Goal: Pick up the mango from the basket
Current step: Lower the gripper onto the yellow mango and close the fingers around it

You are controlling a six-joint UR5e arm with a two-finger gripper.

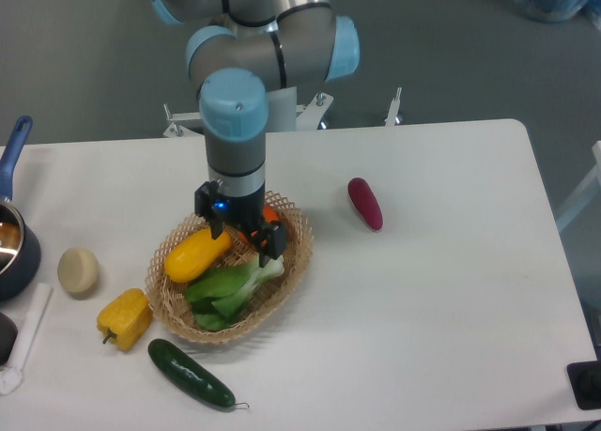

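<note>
The mango (194, 253), a smooth yellow-orange oval, lies in the left half of the wicker basket (173, 309). My gripper (240, 243) hangs open over the basket's middle, its left finger just above the mango's right end and its right finger (266, 247) over the bok choy stem. Nothing sits between the fingers. The gripper body hides most of the orange (269, 213) behind it. Green bok choy (222, 287) fills the basket's lower right part.
A yellow bell pepper (124, 319) and a dark cucumber (191, 374) lie on the table beside the basket's front. A pale round item (78, 269) and a blue-handled pot (13, 234) are at the left. A purple sweet potato (365, 203) lies to the right.
</note>
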